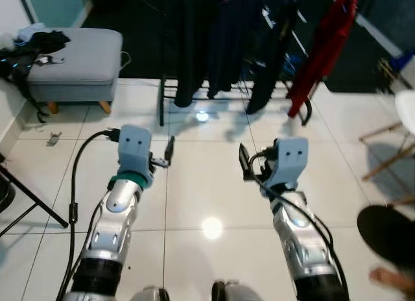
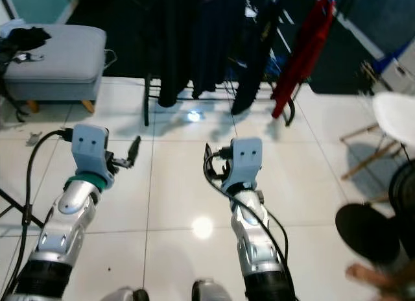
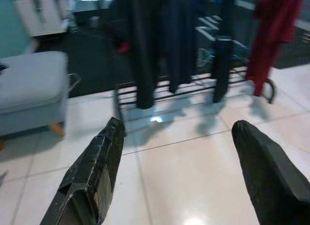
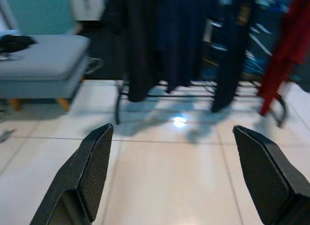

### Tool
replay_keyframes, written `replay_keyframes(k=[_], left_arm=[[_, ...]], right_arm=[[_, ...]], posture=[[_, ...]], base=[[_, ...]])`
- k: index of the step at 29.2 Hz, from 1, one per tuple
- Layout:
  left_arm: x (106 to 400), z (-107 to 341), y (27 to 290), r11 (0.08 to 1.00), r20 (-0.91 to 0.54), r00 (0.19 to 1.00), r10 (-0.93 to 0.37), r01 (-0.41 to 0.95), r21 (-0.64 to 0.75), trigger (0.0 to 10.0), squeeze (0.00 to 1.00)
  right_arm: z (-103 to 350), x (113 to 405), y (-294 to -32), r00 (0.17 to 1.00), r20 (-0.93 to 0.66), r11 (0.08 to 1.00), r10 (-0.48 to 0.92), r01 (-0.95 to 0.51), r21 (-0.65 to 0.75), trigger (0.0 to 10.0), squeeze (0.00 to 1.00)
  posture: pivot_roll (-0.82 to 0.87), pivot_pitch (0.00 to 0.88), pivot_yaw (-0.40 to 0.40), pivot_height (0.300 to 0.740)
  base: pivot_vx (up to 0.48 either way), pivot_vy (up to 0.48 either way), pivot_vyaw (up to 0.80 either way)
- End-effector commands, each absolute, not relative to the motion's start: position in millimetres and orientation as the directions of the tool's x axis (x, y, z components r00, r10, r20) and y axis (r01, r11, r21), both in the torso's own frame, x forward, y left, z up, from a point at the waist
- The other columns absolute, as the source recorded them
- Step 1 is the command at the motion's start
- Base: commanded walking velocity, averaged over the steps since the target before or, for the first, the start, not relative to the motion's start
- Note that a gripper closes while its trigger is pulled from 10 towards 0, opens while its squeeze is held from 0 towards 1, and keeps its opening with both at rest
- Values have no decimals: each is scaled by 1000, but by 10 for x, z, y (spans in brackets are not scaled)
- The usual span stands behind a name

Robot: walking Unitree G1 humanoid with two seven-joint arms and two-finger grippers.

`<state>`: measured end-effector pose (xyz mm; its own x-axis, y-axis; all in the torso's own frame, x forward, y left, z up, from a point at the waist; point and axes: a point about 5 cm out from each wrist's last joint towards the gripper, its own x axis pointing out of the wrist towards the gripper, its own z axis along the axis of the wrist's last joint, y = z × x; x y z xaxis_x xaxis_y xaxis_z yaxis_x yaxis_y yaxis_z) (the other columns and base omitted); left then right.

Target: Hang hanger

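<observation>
A black clothes rack stands on the white tile floor ahead, with several dark garments and a red garment hanging from it. Both arms reach forward over the floor, short of the rack. My left gripper is open with nothing between its fingers. My right gripper is open too, and the gap between its fingers holds only bare floor. I can make out no loose hanger.
A grey ottoman with dark clothes on it sits at the far left. A black stand leg crosses the floor at left. At right are a white chair, a dark round object and a person's foot.
</observation>
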<state>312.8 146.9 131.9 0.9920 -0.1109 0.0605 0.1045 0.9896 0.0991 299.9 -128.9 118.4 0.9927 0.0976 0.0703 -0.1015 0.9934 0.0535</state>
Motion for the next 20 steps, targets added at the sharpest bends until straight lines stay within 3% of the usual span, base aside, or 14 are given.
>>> replay_keyframes(k=[1,12,20], left_arm=[[3152,1339,1398,988,73,989,-131,123,98,10000,0],[3191,1367,1358,985,97,985,-142,131,112,10000,0],[3202,1364,1348,985,104,985,-141,129,119,10000,0]], right_arm=[[1121,2984,-1340,996,44,995,83,-86,58,10000,0],[1130,3004,-1370,996,54,996,69,-71,47,10000,0],[1160,3018,-1350,994,74,997,80,-81,18,10000,0]], posture=[[-45,0,-8,740],[-51,0,-5,740],[-50,0,-7,740]], base=[[0,0,-781],[359,0,-781],[464,0,0]])
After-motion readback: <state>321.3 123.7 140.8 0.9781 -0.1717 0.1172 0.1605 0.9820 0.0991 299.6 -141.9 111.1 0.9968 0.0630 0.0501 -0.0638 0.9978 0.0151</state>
